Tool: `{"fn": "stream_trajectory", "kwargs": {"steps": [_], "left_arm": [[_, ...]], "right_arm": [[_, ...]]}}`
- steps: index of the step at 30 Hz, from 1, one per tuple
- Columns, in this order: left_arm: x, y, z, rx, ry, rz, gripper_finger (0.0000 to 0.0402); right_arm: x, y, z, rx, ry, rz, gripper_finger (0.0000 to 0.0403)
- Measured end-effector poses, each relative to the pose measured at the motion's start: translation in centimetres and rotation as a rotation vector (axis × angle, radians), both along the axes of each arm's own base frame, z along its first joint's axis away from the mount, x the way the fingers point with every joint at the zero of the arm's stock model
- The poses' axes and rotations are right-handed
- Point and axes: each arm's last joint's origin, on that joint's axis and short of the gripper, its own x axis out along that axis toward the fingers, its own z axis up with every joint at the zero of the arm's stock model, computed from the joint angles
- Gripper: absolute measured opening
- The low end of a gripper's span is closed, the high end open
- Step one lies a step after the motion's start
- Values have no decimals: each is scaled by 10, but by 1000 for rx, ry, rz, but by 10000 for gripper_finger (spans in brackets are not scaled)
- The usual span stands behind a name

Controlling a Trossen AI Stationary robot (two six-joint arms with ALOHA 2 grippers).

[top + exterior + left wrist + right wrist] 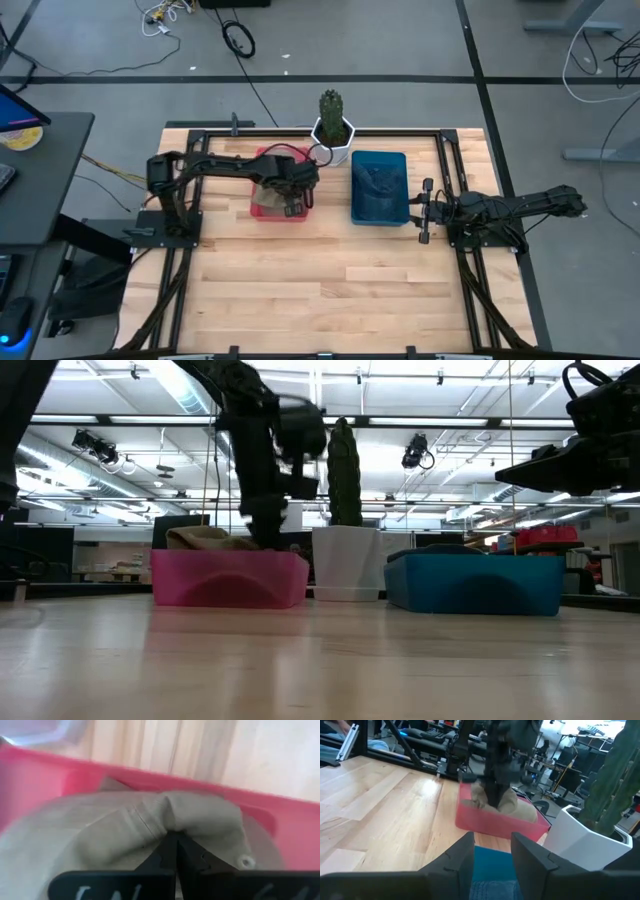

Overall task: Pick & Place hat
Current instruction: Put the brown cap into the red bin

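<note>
A tan hat point(115, 827) lies in the pink bin point(268, 207), bunched up against its walls; the low view shows the tan hat point(200, 538) rising just over the bin's rim. My left gripper point(175, 847) reaches down into the pink bin point(45, 775) and is shut on the hat. In the right wrist view the left gripper point(495, 795) stands over the hat point(520, 809). My right gripper point(424, 210) waits open just right of the blue bin point(380, 190), above table height. My left gripper pinches a raised fold of the hat's crown point(172, 812) between its two fingertips point(192, 857), coming from above and pointing down. The rest of the hat lies in the pink bin, slack around the pinched fold.
A cactus in a white pot point(333, 128) stands at the far edge between the two bins. The blue bin point(475, 582) holds dark blue cloth point(490, 889). Bare wooden table point(330, 290) stretches toward the near edge. Black frame rails point(170, 290) run along the sides.
</note>
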Motion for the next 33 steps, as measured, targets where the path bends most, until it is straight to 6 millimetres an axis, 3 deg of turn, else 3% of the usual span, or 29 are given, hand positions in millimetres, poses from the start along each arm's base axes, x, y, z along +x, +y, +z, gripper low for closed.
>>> {"fn": "stream_trajectory", "kwargs": {"steps": [9, 15, 23, 29, 33], "left_arm": [[-27, -6, 50, 123, -34, 34, 3], [-41, 14, 52, 144, 14, 141, 3], [-35, 47, 16, 49, 84, 256, 3], [-20, 52, -26, -10, 158, 240, 3], [-17, 52, -36, 0, 186, 216, 3]], "right_arm": [[0, 0, 0, 0, 1, 0, 133], [0, 0, 0, 0, 1, 0, 133], [0, 0, 0, 0, 1, 0, 133], [0, 0, 0, 0, 1, 0, 133], [0, 0, 0, 0, 1, 0, 132]]}}
